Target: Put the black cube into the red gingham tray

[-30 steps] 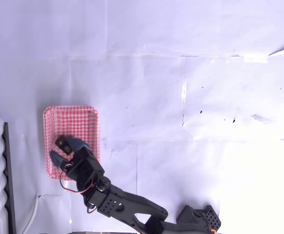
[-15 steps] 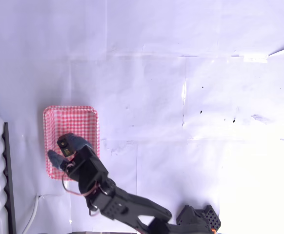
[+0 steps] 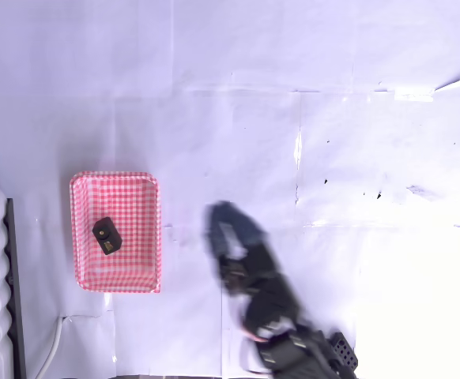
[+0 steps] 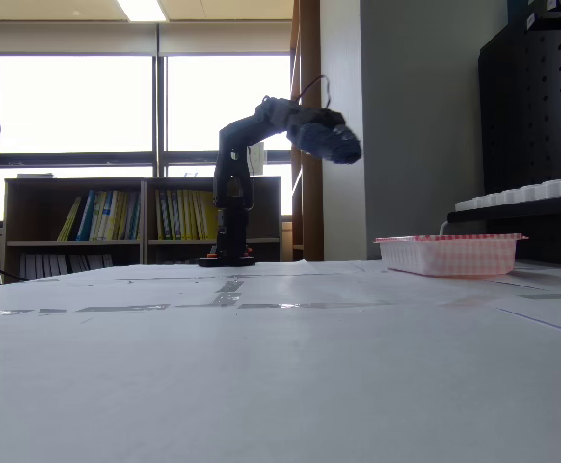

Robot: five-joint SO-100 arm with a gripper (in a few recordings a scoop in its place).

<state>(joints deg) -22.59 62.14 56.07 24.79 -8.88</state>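
Gripper is hanging in the air, well right of the red gingham tray in the overhead view, motion-blurred; can't tell how far it's opening, nothing visibly held. Black cube is sitting inside the tray, near its middle.

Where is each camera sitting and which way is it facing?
Overhead view: looks straight down on the white table; the tray with the cube in it lies left, the blurred arm and end effector enter from the bottom edge.
Fixed view: sits low at table level, looking across the table toward the windows; the whole arm shows, end effector raised.
Shared: the tray, table and arm.
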